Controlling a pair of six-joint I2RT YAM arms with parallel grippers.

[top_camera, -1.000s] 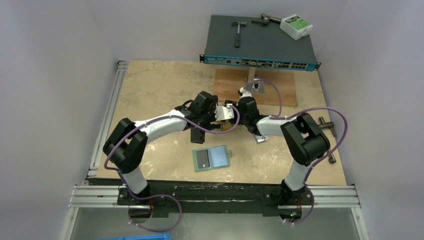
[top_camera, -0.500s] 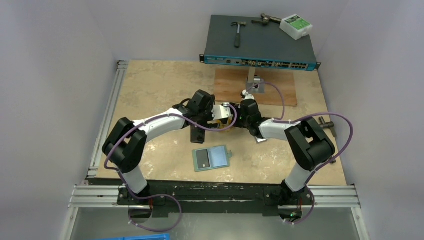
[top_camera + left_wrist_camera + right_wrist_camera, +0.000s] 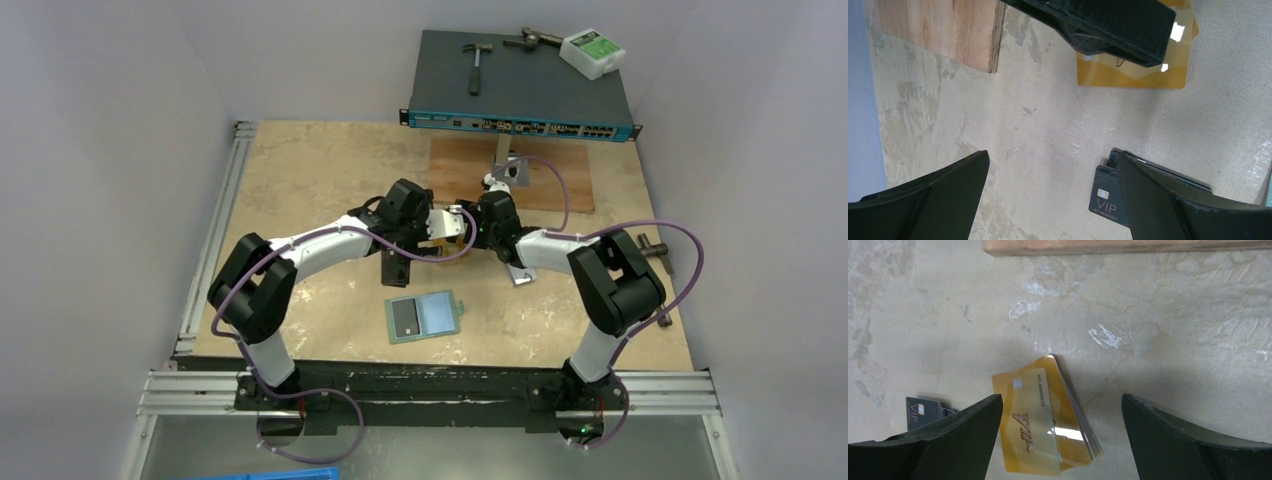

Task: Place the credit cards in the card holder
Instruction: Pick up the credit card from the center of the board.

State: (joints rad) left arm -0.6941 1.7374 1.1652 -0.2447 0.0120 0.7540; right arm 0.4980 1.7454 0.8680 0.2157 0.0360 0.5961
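The teal card holder (image 3: 424, 317) lies open on the table in front of both arms, with a dark card (image 3: 405, 317) on its left half. A fanned stack of gold credit cards (image 3: 1045, 420) lies flat on the table. My right gripper (image 3: 1062, 399) hovers open over it, a finger on either side. My left gripper (image 3: 1053, 157) is open over bare table and holds nothing. A dark VIP card (image 3: 1105, 195) on a black stack shows beside its right finger. The gold stack (image 3: 1133, 70) is partly covered by the right gripper's finger.
A wooden board (image 3: 510, 175) lies just behind the grippers, and its edge (image 3: 1128, 246) shows in the right wrist view. A network switch (image 3: 520, 85) with tools on it stands at the back. Metal parts (image 3: 655, 250) lie at the right edge.
The right wrist has shifted slightly left, toward the left arm, over the gold cards. The left arm and the card holder have stayed put.
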